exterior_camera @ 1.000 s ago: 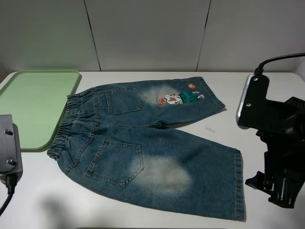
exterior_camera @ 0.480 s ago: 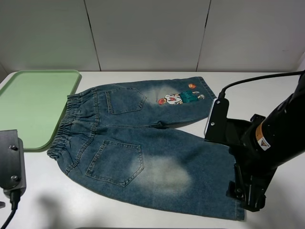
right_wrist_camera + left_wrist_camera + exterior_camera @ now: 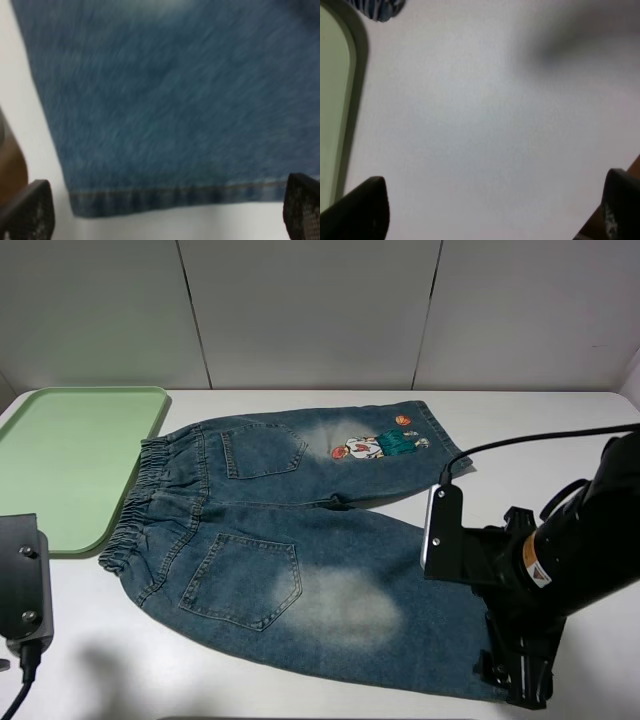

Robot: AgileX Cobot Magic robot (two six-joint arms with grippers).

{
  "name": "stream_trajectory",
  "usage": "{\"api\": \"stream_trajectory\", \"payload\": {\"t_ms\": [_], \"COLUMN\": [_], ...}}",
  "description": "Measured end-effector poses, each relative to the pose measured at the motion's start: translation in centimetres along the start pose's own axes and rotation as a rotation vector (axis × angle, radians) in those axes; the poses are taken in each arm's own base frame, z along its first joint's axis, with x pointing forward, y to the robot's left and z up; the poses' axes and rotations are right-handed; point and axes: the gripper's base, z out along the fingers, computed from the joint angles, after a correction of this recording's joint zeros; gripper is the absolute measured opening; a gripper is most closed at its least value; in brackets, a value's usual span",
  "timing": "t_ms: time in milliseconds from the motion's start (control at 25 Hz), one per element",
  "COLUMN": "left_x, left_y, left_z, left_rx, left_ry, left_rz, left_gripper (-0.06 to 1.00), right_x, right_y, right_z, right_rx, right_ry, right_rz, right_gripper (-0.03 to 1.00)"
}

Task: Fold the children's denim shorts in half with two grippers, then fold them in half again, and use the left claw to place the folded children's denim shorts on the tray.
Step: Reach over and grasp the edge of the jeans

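The children's denim shorts [image 3: 300,530] lie spread flat on the white table, waistband toward the tray, cartoon patch [image 3: 378,446] on the far leg. The pale green tray [image 3: 70,455] sits at the far left, with nothing on it. My right gripper [image 3: 515,680], on the arm with the white panel and orange label, hovers over the near leg's hem corner. In the right wrist view the gripper [image 3: 165,210] is open, fingers wide apart above the hem [image 3: 170,192]. My left gripper [image 3: 492,210] is open over bare table, near the tray rim [image 3: 355,100] and a bit of the waistband [image 3: 377,7].
The white table [image 3: 560,440] continues behind and to the right of the shorts. A panelled wall [image 3: 320,310] stands at the back. The left arm's boxy body [image 3: 20,580] sits at the table's front left, just below the tray's near corner.
My right arm has swung left and down, from the table's right edge to the near leg's hem corner. The left gripper has hardly moved. The shorts have not moved.
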Motion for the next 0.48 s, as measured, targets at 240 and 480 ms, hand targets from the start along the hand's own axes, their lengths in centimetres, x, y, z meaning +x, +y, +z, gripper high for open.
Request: {"api": "stream_trajectory", "payload": {"t_ms": [240,480], "left_x": [0.0,0.0], "left_y": [0.0,0.0], "left_z": [0.0,0.0], "left_rx": [-0.002,-0.002], "left_ry": [-0.005,-0.005], "left_rz": [0.000,0.000], "left_gripper": [0.84,0.84], "right_x": [1.5,2.4], "right_y": [0.9,1.1], "right_z": [1.5,2.4], "right_rx": [0.015,0.075], "right_ry": [-0.001,-0.010], "right_rz": [-0.064,-0.206], "right_gripper": [0.69,0.69]}}
